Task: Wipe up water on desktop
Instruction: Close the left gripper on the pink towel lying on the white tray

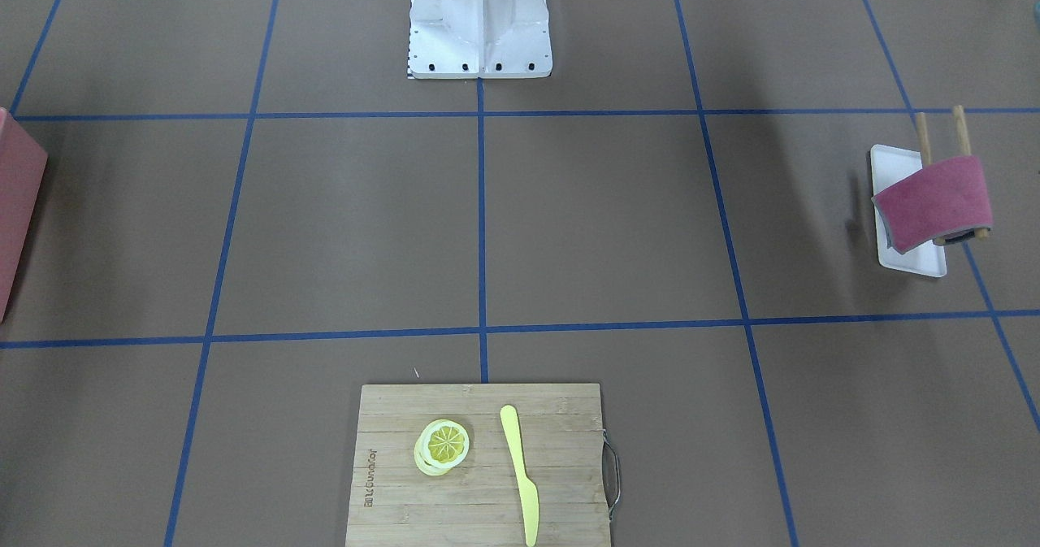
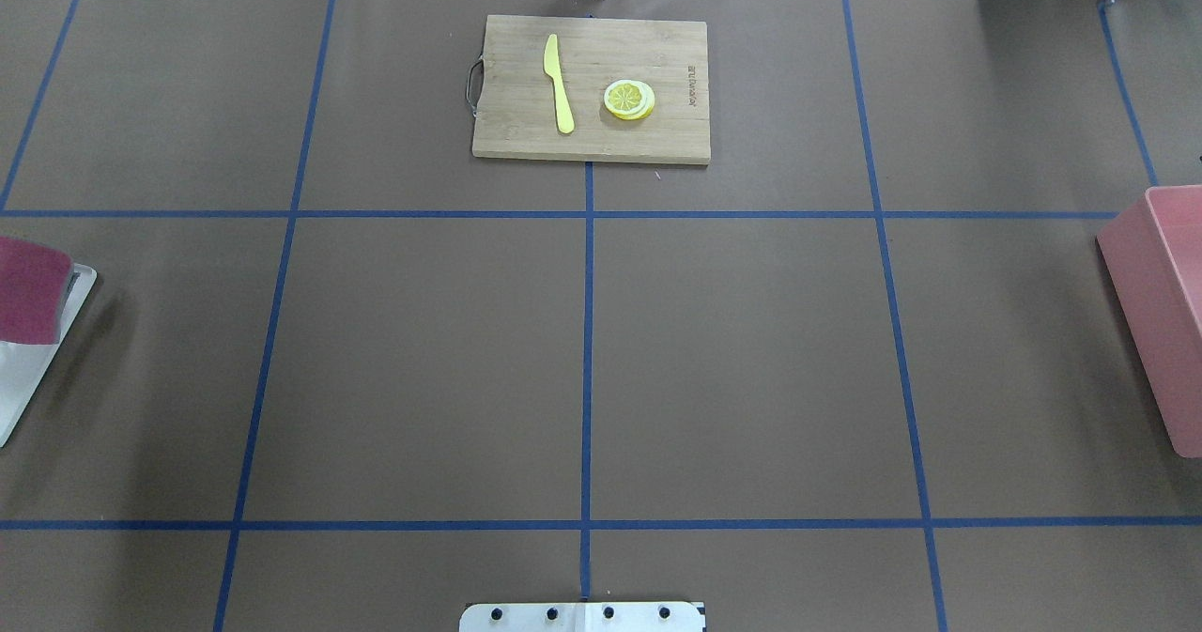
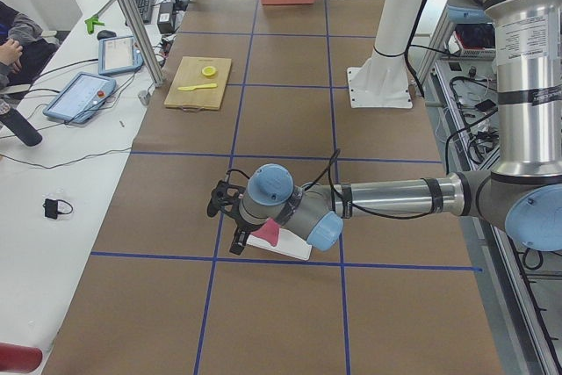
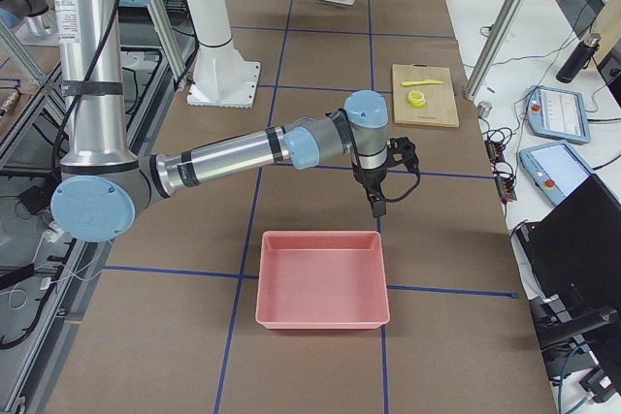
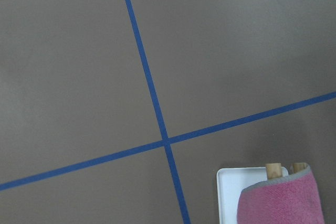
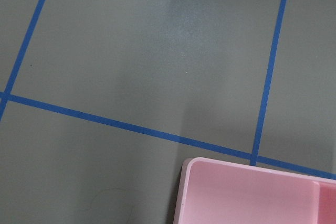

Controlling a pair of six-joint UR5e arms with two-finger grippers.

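On the robot's left stood one white tray (image 1: 914, 258) bearing one rack of two wooden rods (image 1: 924, 136), and one pink cloth (image 1: 934, 201) lay draped over those rods, its lower edge hanging above the tray. The left gripper (image 3: 237, 241) hung over that tray and cloth with its fingers pointing down; it showed only in the side view, and its fingers were spread wide apart. The desktop (image 2: 751, 360), the one wide brown surface under everything, ran the whole width of the table, and in the overhead view seven blue tape lines (image 2: 587, 350) crossed it, two running side to side and five running away from the robot. At mid-table, on the edge far from the robot, lay one bamboo cutting board (image 2: 526, 134) with a metal handle on its left end. On it were one yellow knife (image 2: 560, 87) and, just to its right and apart from it, one small stack of lemon slices (image 2: 628, 100), too tightly piled to count. On the robot's side of the table, at the middle, stood one white pedestal base (image 1: 479, 35). On the robot's right sat one pink bin (image 2: 1160, 313), a shallow square one with its open side up. The right gripper (image 4: 376, 206) hung above bare desktop near the bin's rim, fingers pointing down, and again only a side view caught it, its fingers also spread wide apart
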